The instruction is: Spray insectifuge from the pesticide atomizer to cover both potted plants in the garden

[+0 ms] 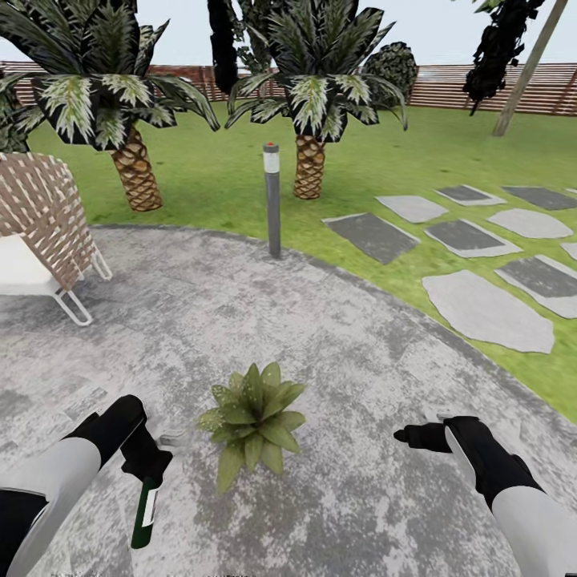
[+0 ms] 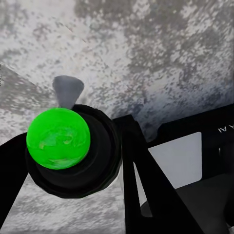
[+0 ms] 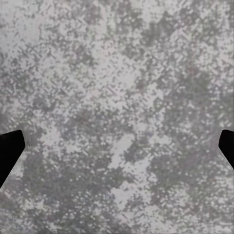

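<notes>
On the grey mottled paving [image 1: 336,320], a small plant [image 1: 255,421] of broad light-green leaves sits between the robot's two arms. The left gripper [image 1: 148,461] is clamped on a dark green spray bottle [image 1: 145,509] with a white label, which hangs down from the fingers, its base toward the ground. From the left wrist camera the bottle [image 2: 58,139] is seen end-on as a bright green round shape inside a black ring, with a pale grey nozzle beside it. The right gripper [image 1: 413,437] hovers over the paving on the plant's other side, holding nothing; in the right wrist view its dark fingertips [image 3: 9,151] stand far apart at the two edges. Beyond the paving, a grey post [image 1: 272,200] stands at the lawn's edge, with two palms [image 1: 308,96] behind it, stepping stones [image 1: 481,308] to the right, a woven chair [image 1: 40,232] to the left and a wooden fence [image 1: 481,84] at the back.
</notes>
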### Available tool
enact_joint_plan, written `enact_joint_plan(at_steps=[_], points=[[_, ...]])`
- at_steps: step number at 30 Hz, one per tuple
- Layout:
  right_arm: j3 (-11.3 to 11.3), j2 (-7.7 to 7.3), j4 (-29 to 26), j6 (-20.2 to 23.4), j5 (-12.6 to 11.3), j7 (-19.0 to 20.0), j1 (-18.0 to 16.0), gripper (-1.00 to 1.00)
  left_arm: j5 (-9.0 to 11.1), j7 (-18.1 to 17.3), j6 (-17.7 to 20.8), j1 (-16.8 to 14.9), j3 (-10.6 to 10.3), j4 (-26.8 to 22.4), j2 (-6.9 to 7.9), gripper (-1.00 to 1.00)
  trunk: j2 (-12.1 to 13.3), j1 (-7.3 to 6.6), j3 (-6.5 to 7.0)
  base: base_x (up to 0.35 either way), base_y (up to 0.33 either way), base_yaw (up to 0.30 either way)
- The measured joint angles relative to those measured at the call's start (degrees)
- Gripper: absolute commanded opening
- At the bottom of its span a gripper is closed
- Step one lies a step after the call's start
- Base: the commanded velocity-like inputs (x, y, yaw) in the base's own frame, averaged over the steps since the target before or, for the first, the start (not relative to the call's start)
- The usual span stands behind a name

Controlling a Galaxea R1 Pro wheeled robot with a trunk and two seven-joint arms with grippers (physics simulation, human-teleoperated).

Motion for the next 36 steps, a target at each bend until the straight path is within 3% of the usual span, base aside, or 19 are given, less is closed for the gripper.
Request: enact_joint_plan(at_steps=[14,23,32,36], points=[[0.0,-0.01,-0.1,0.1,0.0,0.0,0.0,1.00,0.0,0.0,-0.1,0.0,0.1,0.0,-0.10,-1.00,0.0,-0.01,0.00,0.109,-0.252,0.053],[0.0,0.00,0.0,0.0,0.0,0.0,0.0,1.00,0.0,0.1,-0.1,0.0,0.1,-0.1,-0.02,-1.00,0.0,0.01,0.00,-0.066,-0.311,0.233],[0.0,-0.01,0.0,0.0,0.0,0.0,0.0,1.00,0.2,0.0,0.0,0.0,0.1,0.1,-0.19,-1.00,0.0,0.00,0.00,-0.021,-0.042,0.157],[0.0,-0.01,-0.1,0.0,0.0,0.0,0.0,1.00,0.4,0.0,0.0,0.5,0.1,0.0,-1.02,-1.00,0.0,0.00,0.00,0.000,0.000,0.003]])
